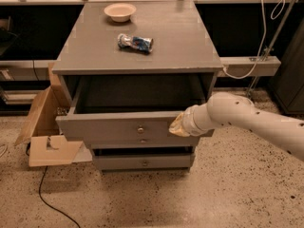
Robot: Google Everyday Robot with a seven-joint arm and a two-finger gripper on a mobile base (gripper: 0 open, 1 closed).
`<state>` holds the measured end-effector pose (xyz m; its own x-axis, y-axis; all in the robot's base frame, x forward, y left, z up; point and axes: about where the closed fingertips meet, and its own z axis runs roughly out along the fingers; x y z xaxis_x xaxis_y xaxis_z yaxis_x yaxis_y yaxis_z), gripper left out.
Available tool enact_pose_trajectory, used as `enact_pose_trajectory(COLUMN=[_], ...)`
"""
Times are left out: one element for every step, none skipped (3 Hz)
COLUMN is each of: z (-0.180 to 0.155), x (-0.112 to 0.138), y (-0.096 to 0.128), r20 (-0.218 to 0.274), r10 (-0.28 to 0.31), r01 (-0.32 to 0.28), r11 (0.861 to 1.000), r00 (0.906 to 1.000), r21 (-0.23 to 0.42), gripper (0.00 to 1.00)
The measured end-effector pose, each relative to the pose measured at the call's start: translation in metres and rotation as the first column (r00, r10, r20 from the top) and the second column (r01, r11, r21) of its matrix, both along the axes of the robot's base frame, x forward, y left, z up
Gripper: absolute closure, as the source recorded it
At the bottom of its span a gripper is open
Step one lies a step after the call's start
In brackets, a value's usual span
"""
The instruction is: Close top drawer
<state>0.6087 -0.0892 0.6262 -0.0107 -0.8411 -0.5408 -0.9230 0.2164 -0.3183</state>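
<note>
The top drawer (114, 126) is a grey wooden drawer with a small round metal knob (140, 129) at the centre of its front. It stands partly pulled out of the grey cabinet (142, 42), its inside dark and empty-looking. My gripper (178, 126) is at the end of the white arm (247, 120) coming in from the right. It rests against the right part of the drawer front, right of the knob.
A beige bowl (119, 11) and a crushed blue-silver can (135, 42) lie on the cabinet top. Two lower drawer fronts (142, 161) sit under the top one. An open cardboard box (45, 127) stands at the left, a black cable (52, 198) on the speckled floor.
</note>
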Motion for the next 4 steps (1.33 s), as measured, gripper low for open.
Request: enact_pose_trajectory(z=[0.002, -0.001, -0.001, 0.001], x=[0.023, 0.061, 0.085, 0.104], y=[0.003, 0.003, 0.003, 0.002], r20=[0.064, 0.11, 0.125, 0.126], r10=[0.009, -0.025, -0.049, -0.073], r01=[-0.011, 0.016, 0.035, 0.055], r11=[1.0, 0.997, 0.993, 0.989], r00=[0.9979, 0.9937, 0.991, 0.9893], r21=[0.028, 0.079, 0.109, 0.14], gripper=[1.0, 1.0, 1.0, 1.0])
